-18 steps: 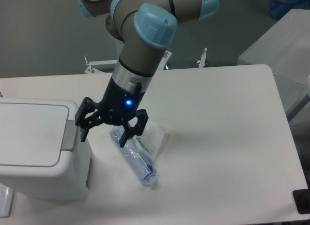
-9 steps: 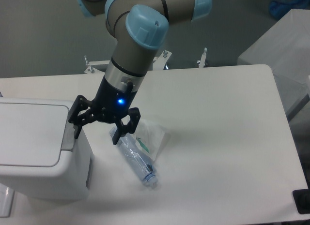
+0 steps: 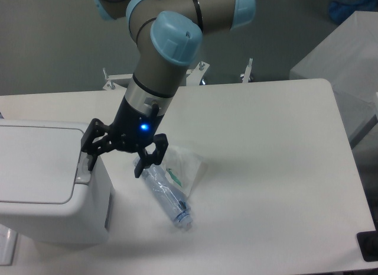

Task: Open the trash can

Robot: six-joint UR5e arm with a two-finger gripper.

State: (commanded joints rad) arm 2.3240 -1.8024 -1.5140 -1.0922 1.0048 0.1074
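Gripper [image 3: 116,158] with jaws spread open hangs at the right edge of the trash can [image 3: 47,192], one finger over the grey tab [image 3: 84,166] beside the closed lid [image 3: 38,164].

You cannot see the whole large boxy white plastic trash can [image 3: 53,195]: the left edge cuts it off at 9 o'clock. The black two-finger hand [image 3: 115,159] covers part of its grey rectangular tab [image 3: 84,167]. The crushed clear plastic bottle [image 3: 168,195] has its 11 o'clock end hidden behind one finger [image 3: 147,159].
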